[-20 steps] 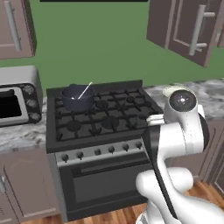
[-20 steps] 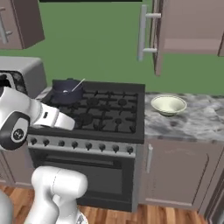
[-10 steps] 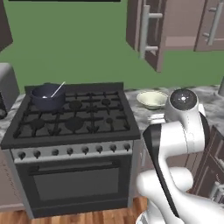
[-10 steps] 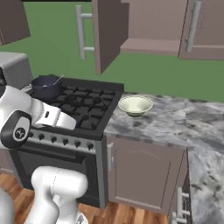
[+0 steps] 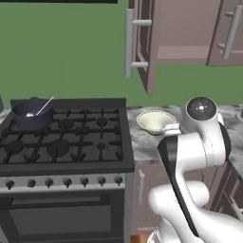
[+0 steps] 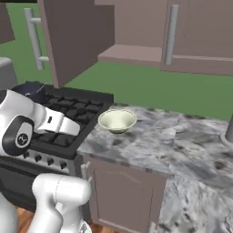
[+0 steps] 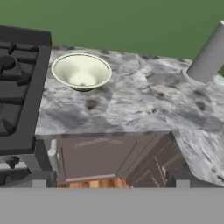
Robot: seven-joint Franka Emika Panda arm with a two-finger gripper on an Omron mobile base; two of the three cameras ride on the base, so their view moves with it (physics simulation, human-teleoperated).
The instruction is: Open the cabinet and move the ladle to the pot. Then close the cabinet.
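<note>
Base driven right, ladle [image 5: 42, 108] in pot [image 5: 32, 114] (cabinet [image 5: 144, 45] open)

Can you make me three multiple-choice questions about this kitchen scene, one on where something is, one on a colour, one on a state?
1. Where does the slim silvery-white ladle lie?
A. On the marble counter
B. In the dark blue-grey round metal pot
C. On the cabinet shelf

2. What colour is the round bowl on the grey marble counter?
A. Pale cream
B. Red
C. Black

3. How does the door of the tall mauve-brown wall cabinet stand?
A. Shut flat
B. Taken off
C. Swung open

Answers: 1 B, its scoop sits inside the pot on the black stove's back left burner, handle leaning over the rim. 2 A, the bowl beside the stove is pale cream. 3 C, the cabinet door juts out toward the room, showing the shelf behind it.
</note>
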